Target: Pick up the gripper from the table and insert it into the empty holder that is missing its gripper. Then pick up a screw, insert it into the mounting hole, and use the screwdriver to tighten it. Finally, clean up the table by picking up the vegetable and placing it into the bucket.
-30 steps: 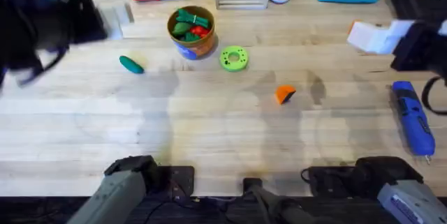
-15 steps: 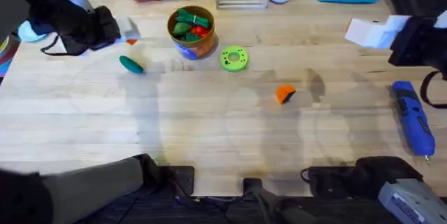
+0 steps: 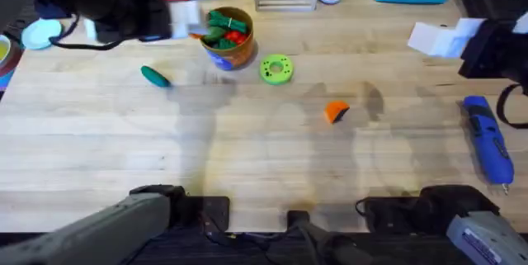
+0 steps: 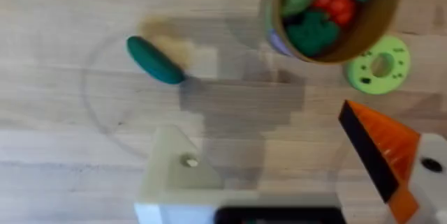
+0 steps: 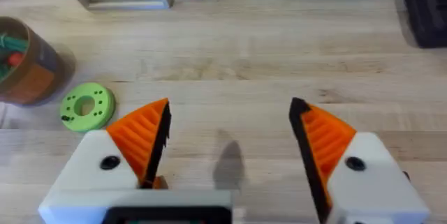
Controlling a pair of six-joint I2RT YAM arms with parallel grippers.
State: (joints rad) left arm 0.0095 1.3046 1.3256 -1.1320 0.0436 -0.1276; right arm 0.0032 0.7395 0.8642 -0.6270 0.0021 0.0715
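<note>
So my left end effector (image 3: 188,19) just swung from the surface's left edge to right beside the bucket (image 3: 226,38), fingers apart, one holder (image 4: 183,172) bare. The orange fingertip (image 3: 336,111) sits untouched, well off to its right, so nothing's picked yet. Right end effector (image 5: 229,144) hangs open.
</note>
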